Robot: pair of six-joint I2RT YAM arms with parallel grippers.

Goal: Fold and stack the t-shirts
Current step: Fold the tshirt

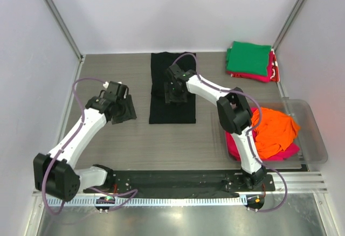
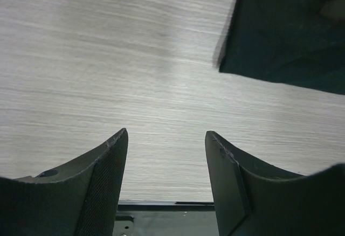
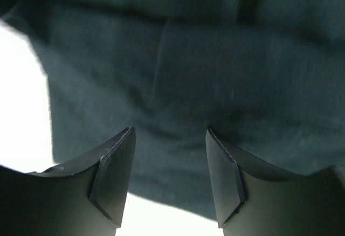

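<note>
A black t-shirt [image 1: 172,109] lies on the table as a long narrow strip running front to back; it also shows in the right wrist view [image 3: 188,58] and as a corner in the left wrist view [image 2: 291,31]. My right gripper [image 1: 175,93] [image 3: 170,130] is open just above the strip's middle, holding nothing. My left gripper [image 1: 123,109] [image 2: 166,132] is open and empty over bare table, to the left of the shirt. A folded green t-shirt [image 1: 248,57] lies on a folded pink-red one [image 1: 269,75] at the back right.
A clear plastic bin [image 1: 315,139] at the right holds a crumpled orange t-shirt [image 1: 276,131] over a magenta one [image 1: 233,145]. Grey walls close in the table on the left, back and right. A black rail [image 1: 178,181] runs along the near edge.
</note>
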